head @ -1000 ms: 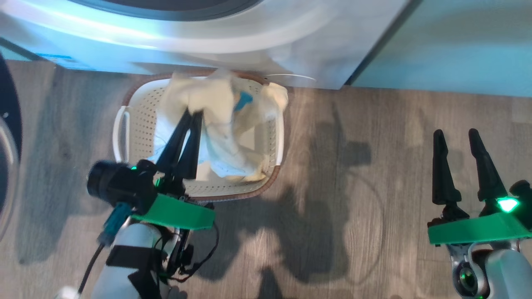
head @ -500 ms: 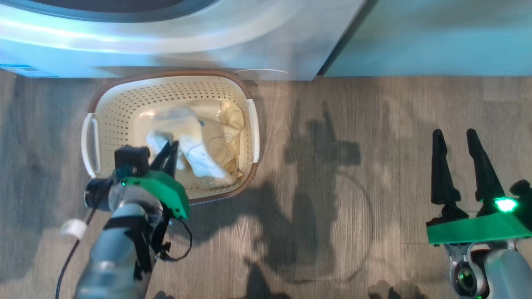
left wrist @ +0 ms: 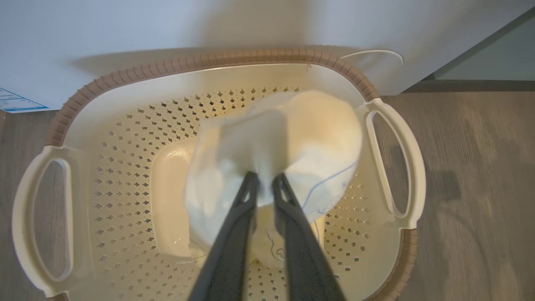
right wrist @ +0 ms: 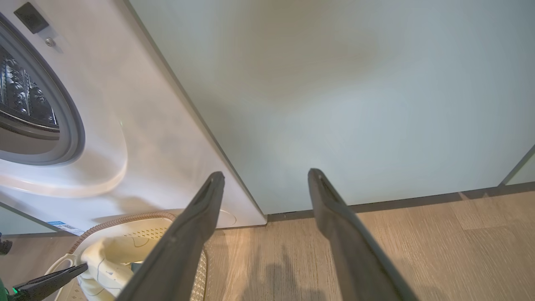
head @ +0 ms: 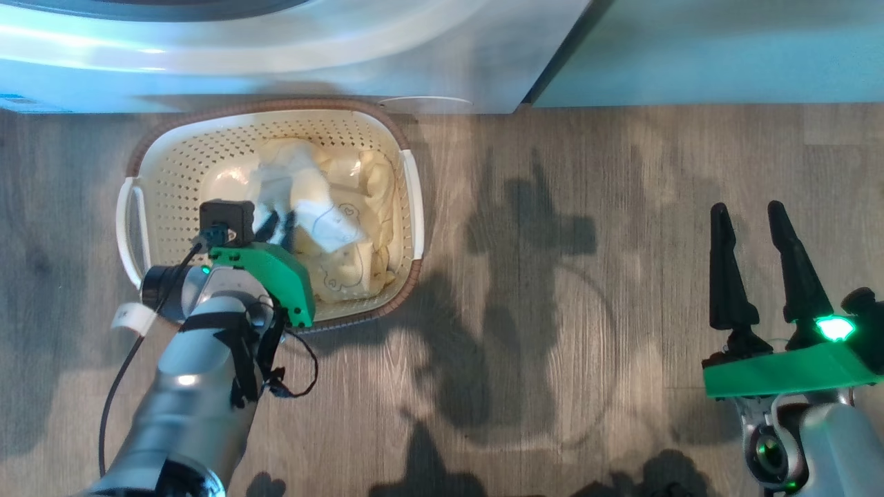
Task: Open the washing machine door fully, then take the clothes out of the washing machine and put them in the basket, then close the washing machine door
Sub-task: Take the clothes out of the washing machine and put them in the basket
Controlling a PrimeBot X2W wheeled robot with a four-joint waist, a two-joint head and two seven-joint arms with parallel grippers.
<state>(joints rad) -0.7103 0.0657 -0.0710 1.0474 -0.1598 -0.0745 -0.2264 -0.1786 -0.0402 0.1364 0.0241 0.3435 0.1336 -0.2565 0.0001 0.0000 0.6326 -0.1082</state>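
The cream basket (head: 173,179) with a brown rim stands on the floor against the white washing machine (head: 276,55). The pale yellow clothes (head: 338,207) with bear outlines lie heaped inside it. My left gripper (head: 278,224) points down into the basket. In the left wrist view its fingers (left wrist: 234,234) are slightly parted, with blurred clothes (left wrist: 292,133) at their tips above the basket (left wrist: 125,167). My right gripper (head: 746,207) hangs open and empty over the floor at the right. The right wrist view shows the machine's grey seal (right wrist: 71,125) and open porthole. The washing machine door is out of view.
A pale cabinet panel (head: 690,48) adjoins the machine on the right, also in the right wrist view (right wrist: 355,104). Wood floor (head: 552,310) stretches between the basket and my right arm. A blue label (left wrist: 16,102) sits low on the machine's front.
The head view has shifted. My left gripper came down into the basket with the clothes, which now lie inside, and its fingers have parted a little. The right gripper has stayed put.
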